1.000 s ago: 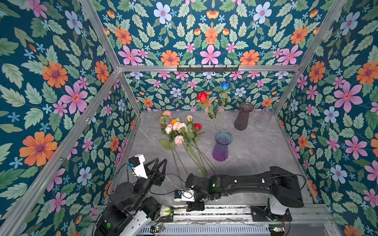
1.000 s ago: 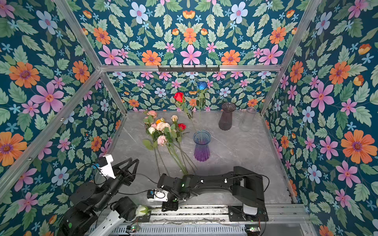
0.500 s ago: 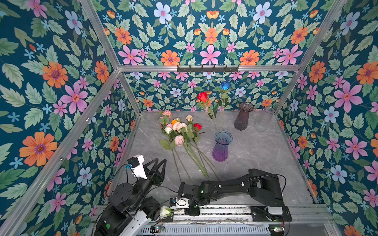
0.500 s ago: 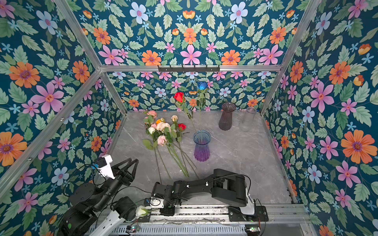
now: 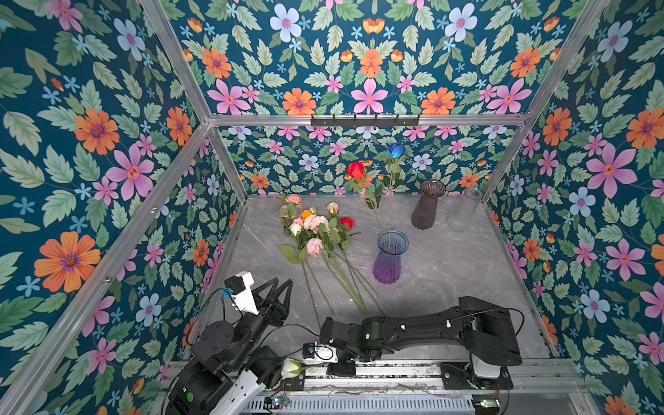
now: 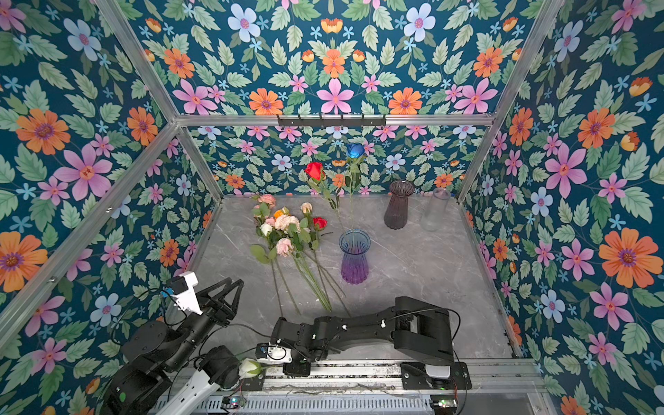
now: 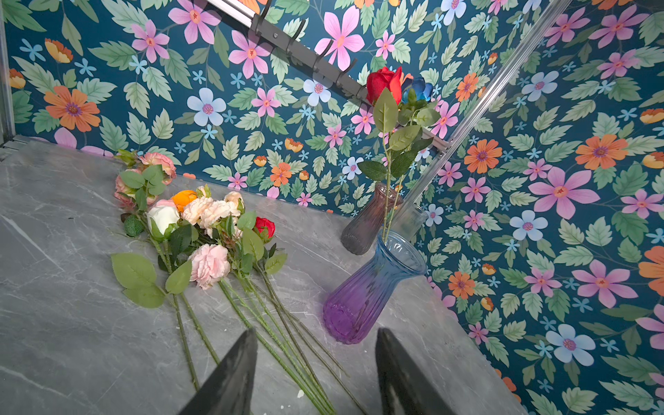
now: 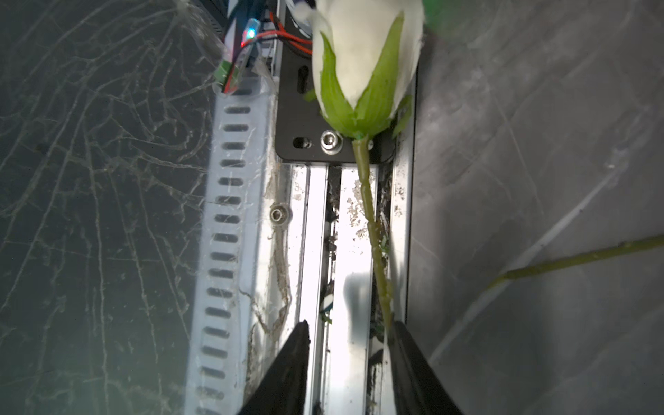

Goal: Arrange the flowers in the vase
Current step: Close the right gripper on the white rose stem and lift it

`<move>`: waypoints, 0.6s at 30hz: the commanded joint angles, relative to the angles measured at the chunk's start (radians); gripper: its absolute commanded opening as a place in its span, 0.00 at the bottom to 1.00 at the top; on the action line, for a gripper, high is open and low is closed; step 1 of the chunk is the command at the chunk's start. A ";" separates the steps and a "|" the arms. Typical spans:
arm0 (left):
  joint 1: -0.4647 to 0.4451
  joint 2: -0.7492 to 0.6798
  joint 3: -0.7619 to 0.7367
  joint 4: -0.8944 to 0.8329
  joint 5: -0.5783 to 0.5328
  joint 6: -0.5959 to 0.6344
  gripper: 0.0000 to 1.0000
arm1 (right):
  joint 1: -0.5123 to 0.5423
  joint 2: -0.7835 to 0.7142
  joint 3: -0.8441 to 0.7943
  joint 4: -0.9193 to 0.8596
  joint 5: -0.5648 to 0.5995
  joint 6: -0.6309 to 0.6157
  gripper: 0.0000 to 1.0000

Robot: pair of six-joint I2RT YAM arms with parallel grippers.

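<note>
As right arm stretches low, right gripper parted beside white rose

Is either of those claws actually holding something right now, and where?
Nothing is gripped. The left gripper is open and empty; the right gripper stands open around the stem of the white rose.

Twin high views over whole table; left wrist across it, right wrist close-up.
</note>
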 commanded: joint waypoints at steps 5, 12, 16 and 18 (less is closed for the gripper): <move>0.001 0.006 -0.002 0.022 -0.006 -0.001 0.56 | -0.022 0.116 0.058 -0.039 0.085 0.011 0.40; 0.001 0.006 -0.001 0.022 -0.008 0.000 0.56 | -0.022 0.096 0.035 -0.033 0.089 0.004 0.05; 0.001 0.007 0.000 0.022 -0.010 0.000 0.56 | -0.022 -0.082 -0.050 -0.027 0.184 -0.024 0.00; 0.002 0.008 0.000 0.022 -0.009 0.000 0.56 | -0.026 -0.224 -0.107 -0.019 0.268 -0.064 0.00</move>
